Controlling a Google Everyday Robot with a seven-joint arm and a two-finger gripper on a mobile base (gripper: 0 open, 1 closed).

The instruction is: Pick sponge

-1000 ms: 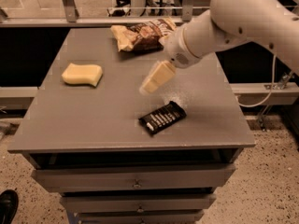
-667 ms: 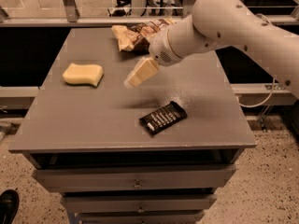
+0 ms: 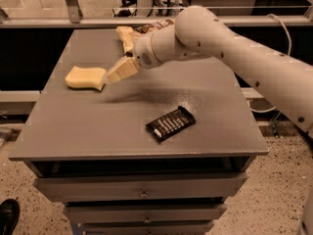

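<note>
The sponge (image 3: 86,77) is a pale yellow, thick block with wavy edges. It lies flat on the left part of the grey table top (image 3: 98,126). My gripper (image 3: 113,74) has pale yellow blocky fingers. It hangs just above the table, right beside the sponge's right end, and nothing shows in it. The white arm (image 3: 234,48) reaches in from the upper right.
A crinkled yellow-brown snack bag (image 3: 128,34) lies at the table's back edge, partly behind the arm. A black flat packet (image 3: 170,123) lies near the front middle. Drawers (image 3: 142,190) sit below the table top. A metal rail runs behind the table.
The gripper has moved left across the table, from near the middle to right next to the sponge. The sponge, bag and black packet have not moved.
</note>
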